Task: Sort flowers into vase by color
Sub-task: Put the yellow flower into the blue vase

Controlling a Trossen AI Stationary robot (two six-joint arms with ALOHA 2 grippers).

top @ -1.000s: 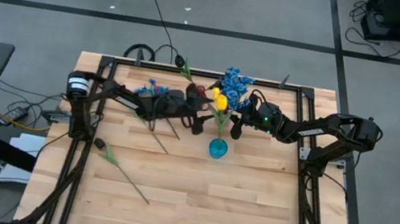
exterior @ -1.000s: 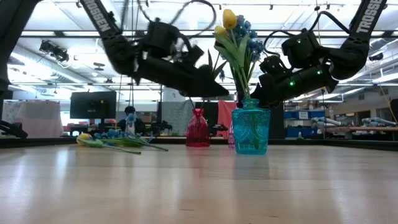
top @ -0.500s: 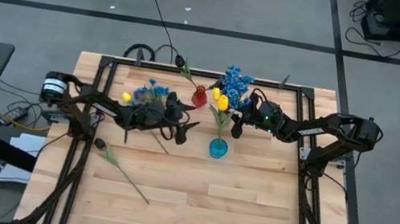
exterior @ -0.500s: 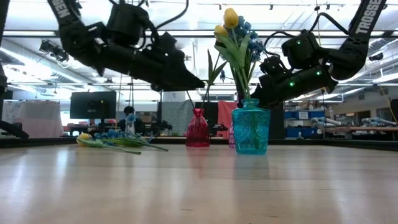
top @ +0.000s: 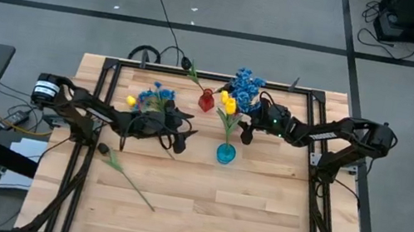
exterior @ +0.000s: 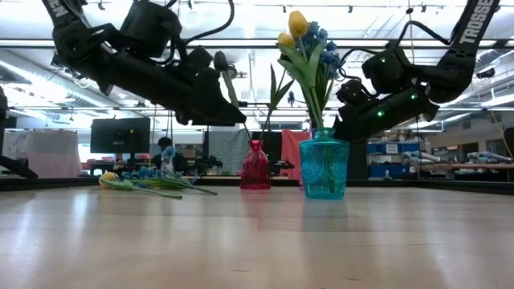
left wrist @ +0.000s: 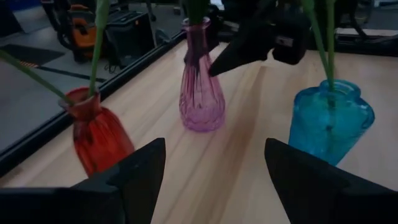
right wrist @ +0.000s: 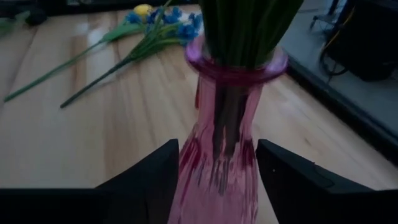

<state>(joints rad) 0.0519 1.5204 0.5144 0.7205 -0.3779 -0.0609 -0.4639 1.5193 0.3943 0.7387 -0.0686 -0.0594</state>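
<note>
Three vases stand at the far middle of the table. The teal vase point(top: 225, 154) holds yellow tulip buds point(top: 228, 103). The red vase point(left wrist: 96, 132) holds green stems. The pink vase point(right wrist: 227, 149) holds a blue spray point(top: 246, 84). My right gripper point(top: 244, 132) is open, one finger on either side of the pink vase. My left gripper point(top: 186, 137) hangs open and empty above the table, left of the vases. Loose blue and yellow flowers point(top: 149, 97) lie on the table at the far left. A dark-bloomed stem point(top: 128, 175) lies nearer. My right gripper comes at the pink vase's body point(right wrist: 211, 163) level from the table's right, one finger point(right wrist: 152, 180) on each side. Whether the fingers touch the glass I cannot tell. The vase stands upright on the table.
A black frame rail point(top: 197, 75) runs along the table's far edge, with side rails at the left and right. The near half of the wooden table point(top: 223, 220) is bare but for the dark-bloomed stem at the left.
My left gripper has drawn back from the red vase toward the table's left edge, staying open and empty. My right gripper has opened around the pink vase and kept its place. The vases have stayed upright.
</note>
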